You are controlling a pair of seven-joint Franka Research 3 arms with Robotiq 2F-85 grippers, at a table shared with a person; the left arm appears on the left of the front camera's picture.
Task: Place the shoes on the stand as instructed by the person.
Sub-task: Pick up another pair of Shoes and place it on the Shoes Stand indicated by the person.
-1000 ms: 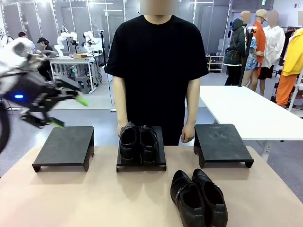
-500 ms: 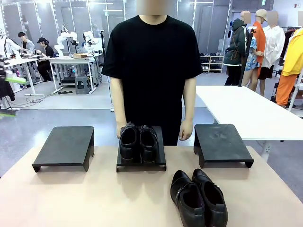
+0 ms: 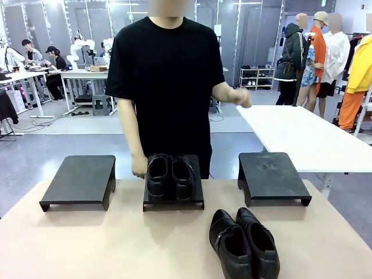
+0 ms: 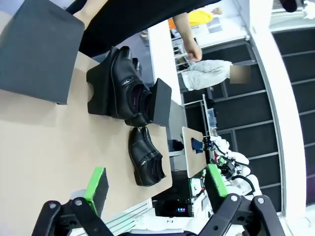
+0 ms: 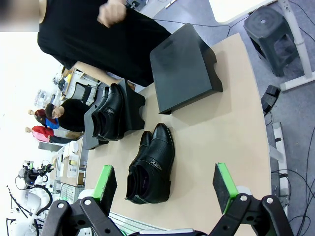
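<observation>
Right wrist view: right gripper (image 5: 165,185) has its jaws spread wide with nothing between the green pads, and it hangs over the near table edge. Just past it, low centre of frame, the loose pair of shoes (image 5: 150,169) sits side by side on the bare table (image 5: 216,132), not on any stand. Beyond that, upper centre, is the right stand (image 5: 184,69), top bare. Left of it the middle stand (image 5: 134,107) carries the second pair (image 5: 108,115).

Left wrist view: left gripper (image 4: 156,183) is also wide open and holding nothing, well apart from the shoes.

Front view: left stand (image 3: 81,177) is bare, at left of frame. The person (image 3: 168,75) is behind the middle stand. The raised hand (image 3: 241,97) is loosely closed toward the upper right. The other hand (image 3: 138,167) hangs just beside the middle stand's far corner. Can't tell if either one is pointing at a stand.

Risks as I see them:
- Two bare stands and no readable cue, so moving now could put the pair on the wrong one.
- Glossy leather and two separate shoes: a pinch on one edge could slip or drag only one shoe.
- The person's hand is close to the middle stand, so a reach through the centre could hit it.
</observation>
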